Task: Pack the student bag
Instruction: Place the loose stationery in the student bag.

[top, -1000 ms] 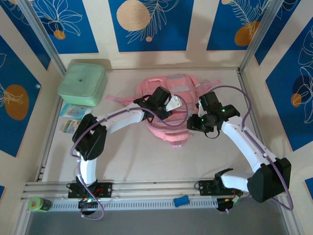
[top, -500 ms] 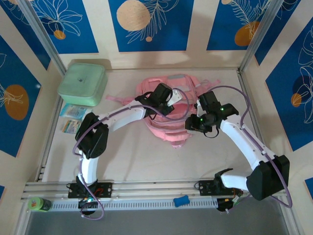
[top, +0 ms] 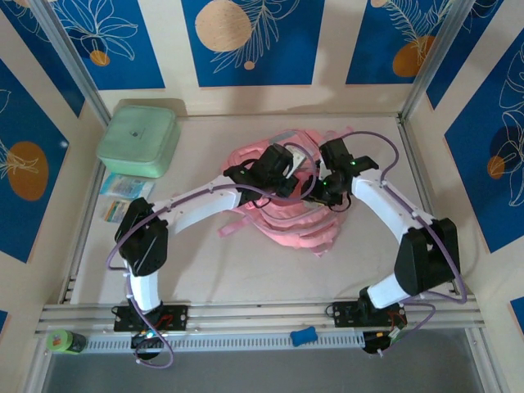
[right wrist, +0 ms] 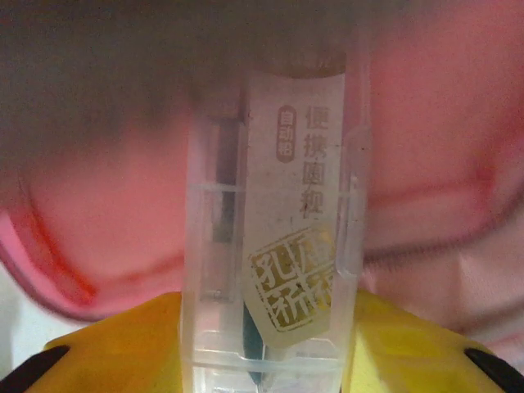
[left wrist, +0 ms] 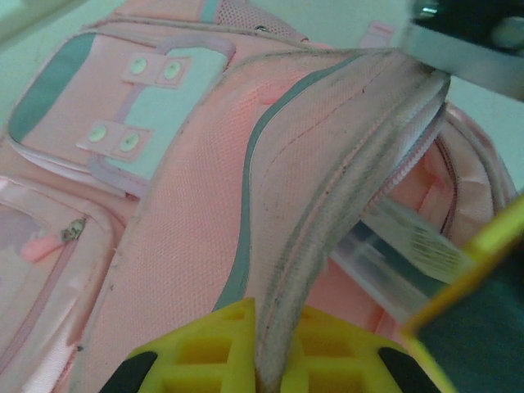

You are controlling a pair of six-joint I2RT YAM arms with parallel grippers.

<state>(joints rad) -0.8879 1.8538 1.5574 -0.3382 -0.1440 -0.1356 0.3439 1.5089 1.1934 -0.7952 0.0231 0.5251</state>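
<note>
Student bag [top: 282,225] lay at the middle of the worktop [top: 205,262]: soft, light, floppy; stiffer zipper rim [left wrist: 327,237] judged the best hold. Left gripper [left wrist: 266,356] was clamped on that rim; right gripper [right wrist: 270,352] was clamped on a clear plastic case [right wrist: 274,229].

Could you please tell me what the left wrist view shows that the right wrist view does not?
Left wrist: the left gripper pinching the zipper edge of the bag, lifting it, and the bag's snap pocket. Right wrist: the right gripper gripping the case, with its printed label legible up close. Both: the clear case against the pink bag fabric.
</note>
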